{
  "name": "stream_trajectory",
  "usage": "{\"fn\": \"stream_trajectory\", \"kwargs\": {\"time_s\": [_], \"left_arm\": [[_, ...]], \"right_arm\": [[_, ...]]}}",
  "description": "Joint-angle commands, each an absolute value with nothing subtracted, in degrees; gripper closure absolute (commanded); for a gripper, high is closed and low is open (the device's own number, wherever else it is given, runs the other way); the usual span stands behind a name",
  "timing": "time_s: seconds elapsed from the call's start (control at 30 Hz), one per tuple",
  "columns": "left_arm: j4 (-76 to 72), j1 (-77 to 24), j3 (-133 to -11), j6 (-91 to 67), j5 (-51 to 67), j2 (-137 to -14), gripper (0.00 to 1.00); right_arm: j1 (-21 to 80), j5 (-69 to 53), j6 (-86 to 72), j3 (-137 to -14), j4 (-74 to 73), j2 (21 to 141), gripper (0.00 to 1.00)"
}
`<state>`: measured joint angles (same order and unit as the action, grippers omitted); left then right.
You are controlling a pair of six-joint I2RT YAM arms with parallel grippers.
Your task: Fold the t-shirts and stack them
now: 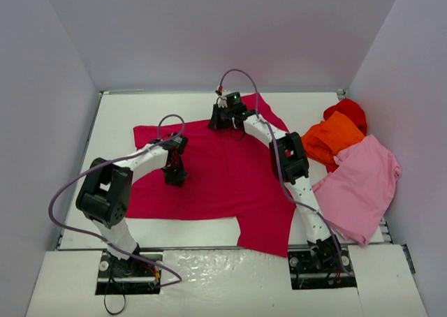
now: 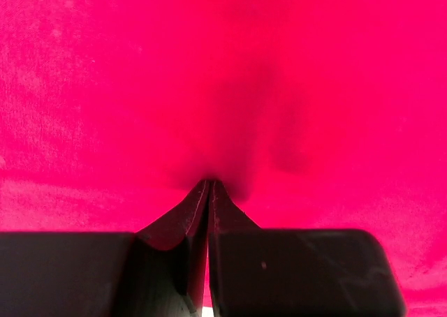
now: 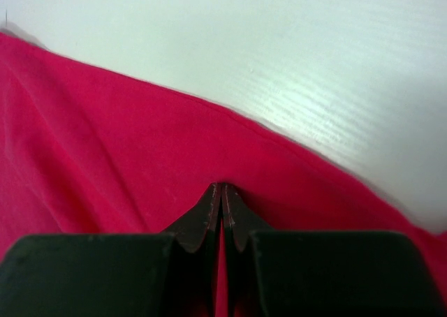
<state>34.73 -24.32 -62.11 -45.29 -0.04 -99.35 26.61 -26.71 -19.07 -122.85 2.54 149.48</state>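
Observation:
A crimson t-shirt (image 1: 223,181) lies spread flat over the middle of the white table. My left gripper (image 1: 174,179) points down onto its left half. In the left wrist view this gripper (image 2: 211,182) is shut, with the crimson cloth (image 2: 293,86) lying smooth under its tips. My right gripper (image 1: 218,121) is at the shirt's far edge. In the right wrist view it (image 3: 221,186) is shut on the cloth (image 3: 105,163) just inside the hem. An orange t-shirt (image 1: 335,139), a light pink t-shirt (image 1: 360,184) and a bright red t-shirt (image 1: 347,111) lie heaped at the right.
White walls enclose the table (image 1: 174,107) on the left, far and right sides. Bare tabletop (image 3: 314,59) shows beyond the shirt's far hem. A purple cable (image 1: 70,191) loops off the left arm. The pink shirt hangs over the near right edge.

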Motion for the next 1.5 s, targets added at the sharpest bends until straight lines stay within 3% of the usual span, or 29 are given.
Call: {"fn": "stream_trajectory", "kwargs": {"time_s": [0.0, 0.43, 0.6, 0.8, 0.93, 1.07, 1.17, 1.2, 1.27, 1.47], "left_arm": [[33.2, -28.3, -62.5, -48.5, -1.5, -99.6, 1.00], [33.7, -30.1, -58.9, -49.5, -4.1, -99.1, 1.00], [36.1, -30.9, -60.2, -48.9, -7.6, -99.5, 1.00], [39.4, -32.7, -63.1, -48.7, -13.8, -99.4, 1.00], [41.9, -33.3, -65.8, -47.9, -17.3, -97.9, 1.00], [46.3, -33.3, -70.2, -45.3, -21.9, -96.8, 1.00], [50.2, -33.0, -74.5, -42.8, -24.8, -96.0, 1.00], [51.6, -32.8, -76.0, -42.3, -24.8, -95.8, 1.00], [52.4, -31.3, -77.1, -40.9, -23.1, -95.6, 1.00], [47.2, -24.9, -74.6, -39.9, -11.6, -95.4, 1.00]], "right_arm": [[26.1, -23.1, -17.0, -127.5, 4.8, 153.4, 1.00], [25.4, -27.9, -24.5, -131.4, 15.2, 157.3, 1.00], [25.6, -26.5, -19.8, -121.0, 17.7, 148.6, 1.00], [25.5, -20.5, -14.6, -105.0, 22.8, 130.2, 1.00], [24.7, -16.1, -14.6, -99.9, 22.5, 119.9, 0.90], [24.3, -11.8, -16.4, -94.7, 14.0, 112.8, 0.66], [24.3, -4.1, -17.4, -84.3, 9.0, 104.9, 0.76], [24.3, -0.9, -17.8, -79.0, 8.6, 101.7, 0.90], [24.0, 2.0, -18.3, -72.8, 7.7, 98.3, 1.00], [23.7, 0.7, -19.7, -55.0, 3.4, 88.9, 1.00]]}}
